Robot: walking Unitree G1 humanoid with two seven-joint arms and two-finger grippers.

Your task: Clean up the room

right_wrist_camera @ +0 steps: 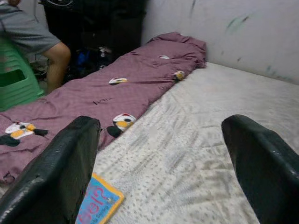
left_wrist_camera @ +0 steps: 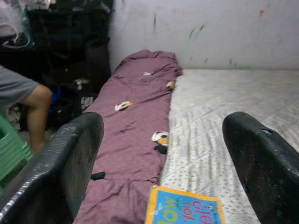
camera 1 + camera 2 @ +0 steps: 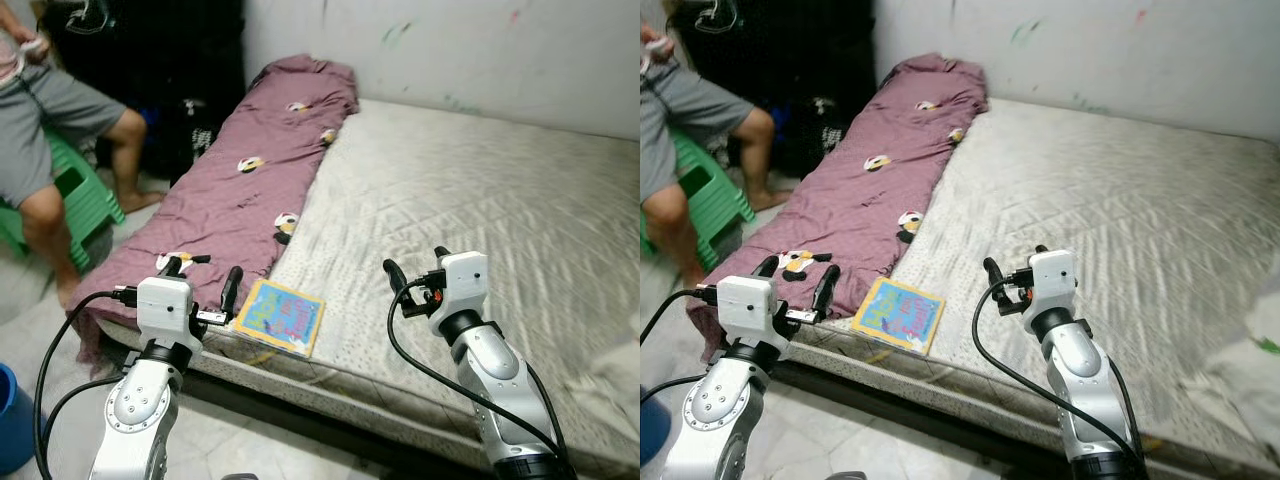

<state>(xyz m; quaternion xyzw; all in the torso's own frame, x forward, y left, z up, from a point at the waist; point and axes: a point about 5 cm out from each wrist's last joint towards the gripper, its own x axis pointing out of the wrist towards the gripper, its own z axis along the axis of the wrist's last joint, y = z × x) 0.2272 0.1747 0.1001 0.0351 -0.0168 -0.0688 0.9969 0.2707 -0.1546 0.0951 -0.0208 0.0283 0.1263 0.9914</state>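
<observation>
on the bed's (image 3: 470, 190) near edge lies a book (image 3: 281, 316), just right of a purple blanket (image 3: 240, 190). left gripper (image 3: 203, 282) and right gripper (image 3: 415, 270) hover near it, jaws wide apart, empty. a person (image 3: 45, 130) sits far left.

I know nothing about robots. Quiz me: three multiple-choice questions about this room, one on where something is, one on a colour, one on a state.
1. Where does the book lie?
A. on the floor
B. near the mattress's front edge, beside the blanket
C. on the stool

2. What colour is the blanket?
A. purple
B. yellow
C. white

3. How is the left pincer?
A. shut on the book
B. open, holding nothing
C. shut on the blanket

Answers: B, it rests on the mattress by the blanket's edge; A, purple cloth with small penguin prints; B, its fingers stand apart above the book.
</observation>
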